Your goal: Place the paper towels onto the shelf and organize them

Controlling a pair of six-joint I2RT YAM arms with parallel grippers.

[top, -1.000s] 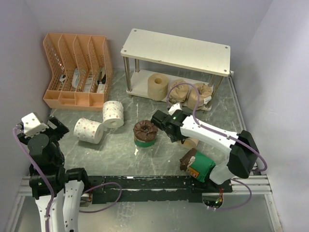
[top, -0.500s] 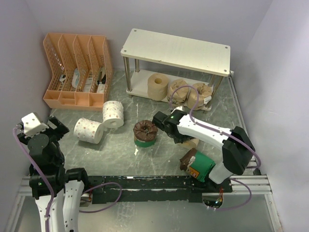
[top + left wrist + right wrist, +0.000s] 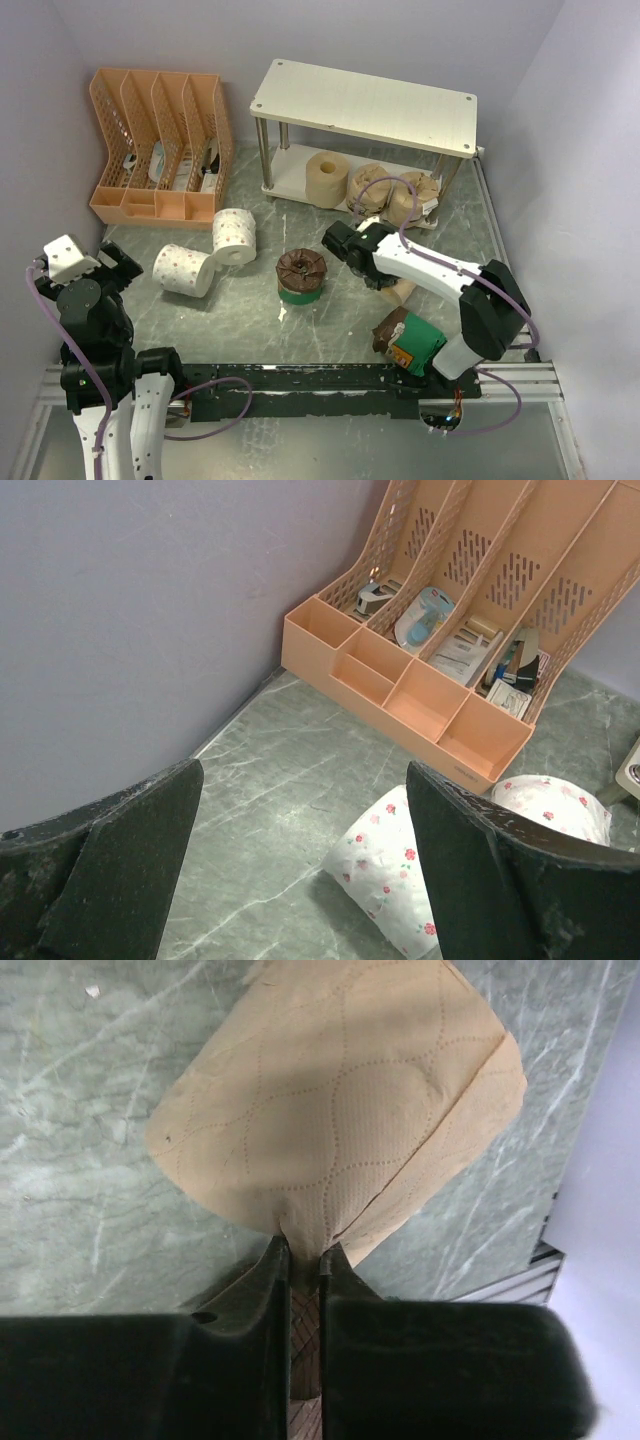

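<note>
A tan roll (image 3: 340,1130) is clamped by its wall in the right gripper (image 3: 303,1258); carried toward twelve o'clock, paper could be torn.

Soft, even light, faint shadows; a darker shadow band crosses the tan roll (image 3: 330,1110).

The file organizer (image 3: 160,140) stands back left, the shelf (image 3: 365,105) to its right (three paper towel rolls (image 3: 368,187) on its lower board). Before the organizer lie two rolls (image 3: 185,270) side by side, an upright roll (image 3: 300,272) to their right.
</note>
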